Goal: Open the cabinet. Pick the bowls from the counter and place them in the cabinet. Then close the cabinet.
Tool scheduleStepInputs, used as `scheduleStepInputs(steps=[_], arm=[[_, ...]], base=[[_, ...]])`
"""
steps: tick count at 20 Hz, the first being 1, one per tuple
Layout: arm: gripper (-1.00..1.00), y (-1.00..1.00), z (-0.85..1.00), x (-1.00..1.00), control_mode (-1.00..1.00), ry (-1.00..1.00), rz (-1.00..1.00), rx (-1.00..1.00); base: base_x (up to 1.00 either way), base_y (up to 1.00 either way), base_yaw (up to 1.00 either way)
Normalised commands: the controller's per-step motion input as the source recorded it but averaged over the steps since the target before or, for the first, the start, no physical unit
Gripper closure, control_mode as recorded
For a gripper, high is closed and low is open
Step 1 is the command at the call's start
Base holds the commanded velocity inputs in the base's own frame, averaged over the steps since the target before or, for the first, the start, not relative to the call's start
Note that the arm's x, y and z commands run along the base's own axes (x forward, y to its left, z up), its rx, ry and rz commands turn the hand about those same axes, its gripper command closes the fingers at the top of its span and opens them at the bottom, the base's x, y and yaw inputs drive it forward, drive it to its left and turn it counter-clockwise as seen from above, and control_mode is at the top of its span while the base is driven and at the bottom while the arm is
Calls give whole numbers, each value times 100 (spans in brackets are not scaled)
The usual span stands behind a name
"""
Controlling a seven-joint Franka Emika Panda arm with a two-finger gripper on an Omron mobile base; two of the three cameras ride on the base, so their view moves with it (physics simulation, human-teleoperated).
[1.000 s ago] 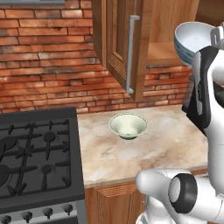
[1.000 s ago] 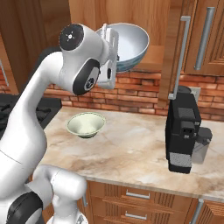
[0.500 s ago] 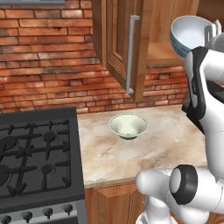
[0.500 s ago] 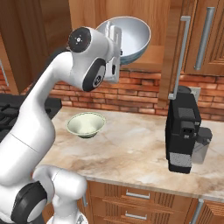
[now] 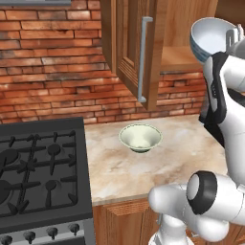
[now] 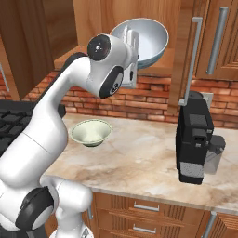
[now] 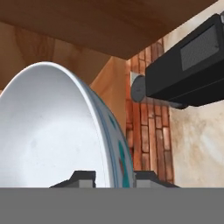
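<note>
Up at the open cabinet (image 6: 93, 28), the white arm held the light blue bowl (image 6: 144, 39) w/ its white inside tilted on edge, at the front of the lower shelf (image 5: 179, 57). Pincer (image 7: 114, 177) was clamped on the bowl's rim: in the hand view one dark fingertip (image 7: 83, 177) sat against the white inside & the other against the patterned blue outside, rim between them. Bowl was off the counter (image 6: 139, 158), raised well above it, mouth facing sideways rather than up.

Left cabinet door (image 5: 136, 48) stood swung out toward the camera in the left base view, its long grey bar handle (image 5: 143, 60) vertical. Right door (image 6: 190, 51) also hung open in the right base view, just above a black coffee machine (image 6: 195, 137) standing on the counter's right part.

Pale green-cream bowl (image 5: 140, 138) sat upright on the beige marble counter, below the open cabinet & well apart from the coffee machine. Black gas stove (image 5: 40, 177) lay to the left, touching the counter's edge. Red brick wall (image 5: 52, 62) ran behind. Wooden drawers (image 6: 144, 216) w/ short handles sat under the counter.
</note>
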Motion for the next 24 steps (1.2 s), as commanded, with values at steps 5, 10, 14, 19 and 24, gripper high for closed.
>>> scheduleStepInputs(steps=[5,10,14,19,24], arm=[[100,-18,0,36,-100,0,0,0],[100,-11,0,48,-100,0,0,0],[100,-9,0,45,-100,0,0,0],[100,-6,0,42,-100,0,0,0],[-100,-13,0,8,-100,0,0,0]], base=[[0,0,0],[0,0,0],[0,0,0],[0,0,0],[0,0,0]])
